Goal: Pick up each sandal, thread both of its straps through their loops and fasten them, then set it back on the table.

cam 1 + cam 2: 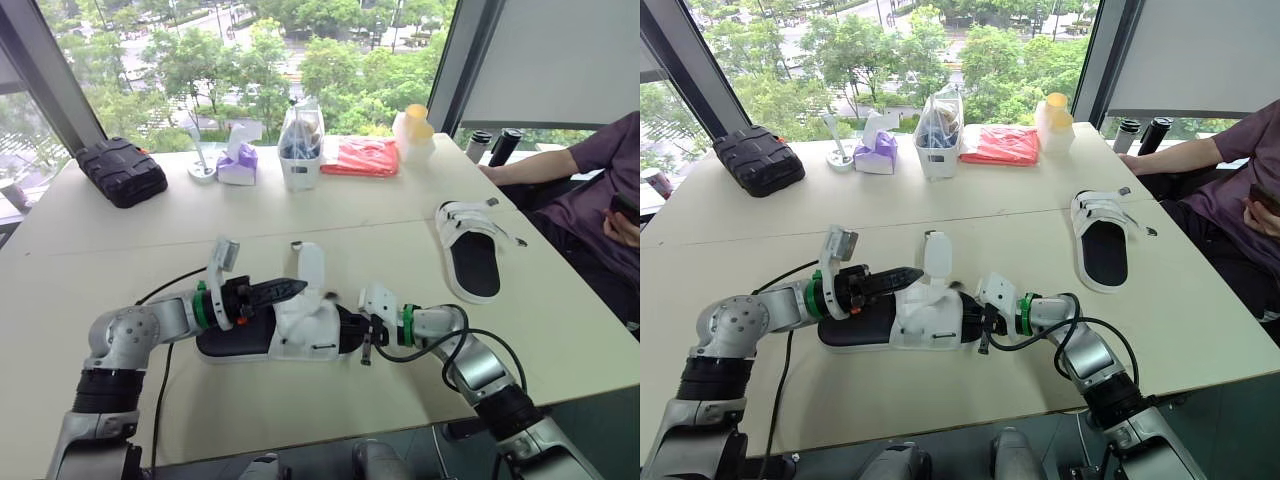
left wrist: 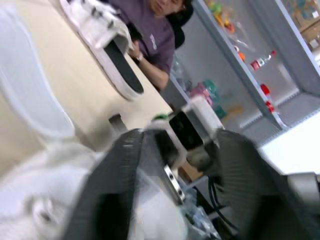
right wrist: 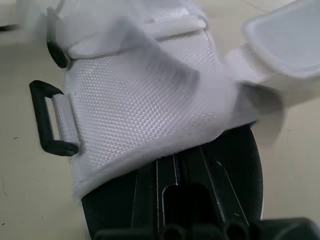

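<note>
Beige table (image 1: pixel 300 210) by window (image 1: pixel 250 50) | left fingers (image 1: pixel 285 289) spread | right fingers (image 3: pixel 147 200) closed inside sandal (image 1: pixel 310 335)

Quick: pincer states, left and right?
Left pincer: open, over the sandal.
Right pincer: closed, lying on the sandal.

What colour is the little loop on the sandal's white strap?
Black; the loop shows best in the right wrist view.

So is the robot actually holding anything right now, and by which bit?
The right gripper holds nothing, its shut fingers tucked into the near sandal's toe end; the left gripper is open beside its raised strap.
</note>
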{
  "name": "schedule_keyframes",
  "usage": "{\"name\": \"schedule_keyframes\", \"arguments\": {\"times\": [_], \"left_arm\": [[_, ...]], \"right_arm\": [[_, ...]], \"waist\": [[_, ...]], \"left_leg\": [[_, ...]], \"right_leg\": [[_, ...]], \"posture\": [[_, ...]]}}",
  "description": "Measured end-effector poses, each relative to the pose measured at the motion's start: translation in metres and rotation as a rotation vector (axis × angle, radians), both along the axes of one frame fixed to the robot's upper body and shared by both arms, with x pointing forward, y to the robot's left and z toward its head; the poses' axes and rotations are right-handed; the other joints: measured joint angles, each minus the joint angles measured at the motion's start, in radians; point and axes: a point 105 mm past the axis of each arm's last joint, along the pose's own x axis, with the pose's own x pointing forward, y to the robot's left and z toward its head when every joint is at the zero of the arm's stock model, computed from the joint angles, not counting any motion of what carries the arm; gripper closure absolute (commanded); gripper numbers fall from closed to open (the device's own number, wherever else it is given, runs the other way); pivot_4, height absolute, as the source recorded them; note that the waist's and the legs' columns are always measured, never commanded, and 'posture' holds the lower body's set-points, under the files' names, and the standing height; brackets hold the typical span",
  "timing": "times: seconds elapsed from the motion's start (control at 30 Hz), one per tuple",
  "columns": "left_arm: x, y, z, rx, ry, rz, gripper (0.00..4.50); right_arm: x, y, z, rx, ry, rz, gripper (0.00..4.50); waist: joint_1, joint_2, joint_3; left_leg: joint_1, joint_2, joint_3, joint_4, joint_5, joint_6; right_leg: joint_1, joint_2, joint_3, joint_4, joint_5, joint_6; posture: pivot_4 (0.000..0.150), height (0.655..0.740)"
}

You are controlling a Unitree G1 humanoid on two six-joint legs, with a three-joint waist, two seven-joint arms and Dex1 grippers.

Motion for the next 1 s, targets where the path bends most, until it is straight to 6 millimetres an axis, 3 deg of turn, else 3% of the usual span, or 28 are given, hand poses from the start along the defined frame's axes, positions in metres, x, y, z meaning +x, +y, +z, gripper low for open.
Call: {"name": "schedule_keyframes", "arguments": {"times": [0.17, 0.27, 0.43, 0.53, 0.73, 1.0], "left_arm": [[0.015, 0.009, 0.023, -0.011, -0.082, 0.047, 1.33], [0.026, 0.009, 0.030, 0.156, -0.259, 0.090, 1.33], [0.012, -0.027, 0.021, 0.324, -0.439, -0.144, 1.33], [0.017, -0.041, 0.018, 0.397, -0.533, -0.273, 1.33], [0.038, -0.052, -0.013, 0.517, -0.527, -0.429, 1.33], [0.053, -0.066, -0.029, 0.549, -0.489, -0.512, 1.33]], "right_arm": [[0.001, 0.000, 0.000, 0.001, -0.002, -0.004, 4.50], [0.001, 0.000, 0.001, 0.001, -0.003, -0.003, 4.50], [0.002, 0.001, 0.001, 0.001, -0.006, 0.000, 4.50], [0.003, 0.002, 0.001, 0.003, -0.005, 0.004, 4.50], [0.003, 0.003, 0.000, 0.015, -0.005, 0.000, 4.50], [0.001, 0.003, -0.003, 0.035, 0.001, -0.027, 4.50]], "waist": [[0.001, -0.001, 0.000], [0.001, 0.000, 0.000], [0.000, -0.001, 0.000], [-0.002, -0.001, 0.000], [-0.002, -0.001, 0.000], [-0.003, -0.001, 0.000]], "left_leg": [[0.000, 0.000, 0.000, 0.000, 0.001, -0.002], [0.000, -0.001, 0.001, -0.001, 0.002, -0.003], [0.000, -0.001, 0.001, -0.001, 0.002, -0.003], [0.001, -0.001, 0.001, 0.000, 0.002, -0.003], [0.001, 0.000, 0.001, 0.000, 0.002, -0.003], [0.001, 0.000, 0.001, 0.000, 0.002, -0.003]], "right_leg": [[0.000, 0.000, -0.001, 0.000, 0.000, 0.000], [0.000, 0.000, 0.000, 0.000, 0.001, -0.001], [0.001, 0.000, 0.000, -0.001, 0.001, -0.001], [0.001, 0.002, -0.001, -0.001, 0.001, -0.002], [0.001, 0.003, -0.001, 0.000, 0.001, -0.002], [0.001, 0.003, -0.002, 0.000, 0.003, 0.001]], "posture": [[0.150, 0.7400], [0.150, 0.7400], [0.150, 0.7400], [0.150, 0.7400], [0.150, 0.7400], [0.150, 0.7400]]}}
